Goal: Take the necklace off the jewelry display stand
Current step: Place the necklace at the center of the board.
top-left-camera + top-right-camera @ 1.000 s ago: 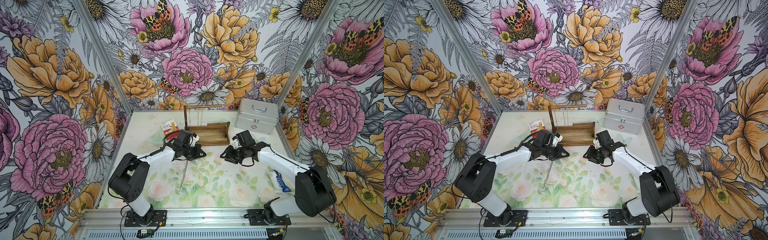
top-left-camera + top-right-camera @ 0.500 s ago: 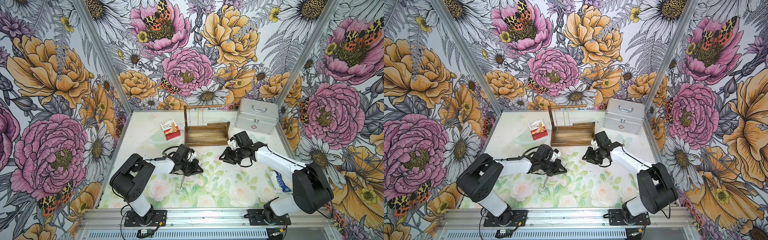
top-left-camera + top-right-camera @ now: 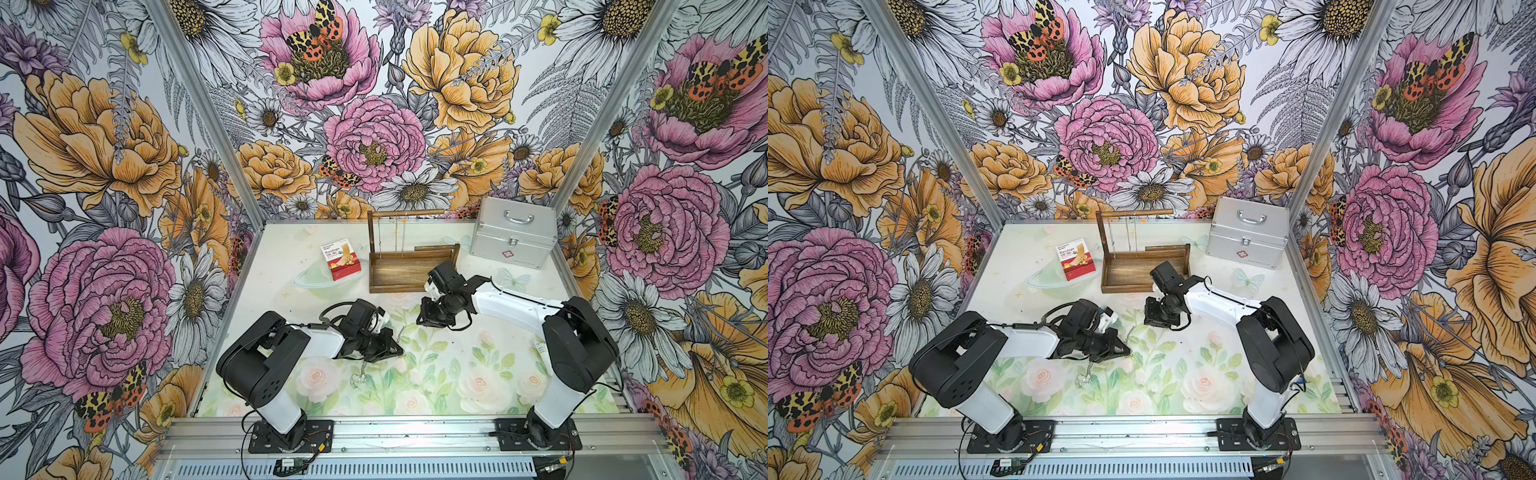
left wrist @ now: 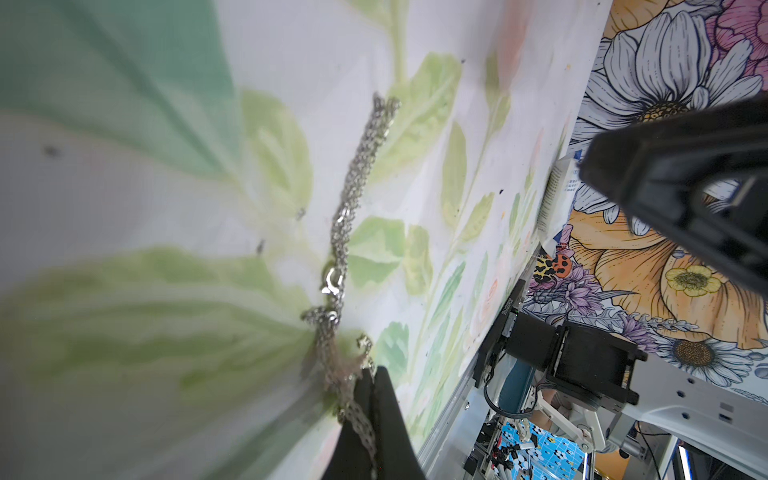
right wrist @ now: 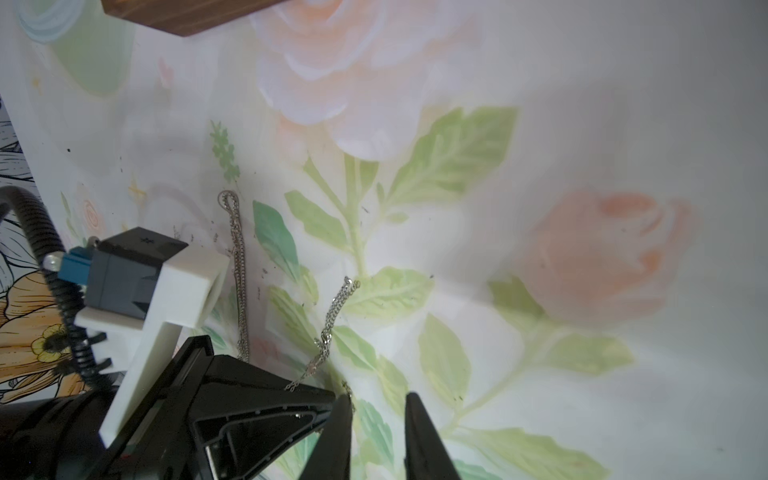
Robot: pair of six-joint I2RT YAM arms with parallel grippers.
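Left end effector [image 3: 397, 353] nearer table [image 3: 457, 365] front

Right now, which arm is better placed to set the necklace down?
Left: the left tool is shut on the necklace, which trails onto the mat; the right tool stands open and empty.

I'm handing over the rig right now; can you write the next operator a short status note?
Left gripper: shut on the necklace, with the silver chain pinched between its fingers.
Right gripper: fingers apart and empty, low over the mat in front of the jewelry display stand.
Necklace: off the stand, its loose length trailing on the mat.
Done: the necklace is clear of the top rod.
Left: probably only to set it down and release. Other thin chains hang from the rod.
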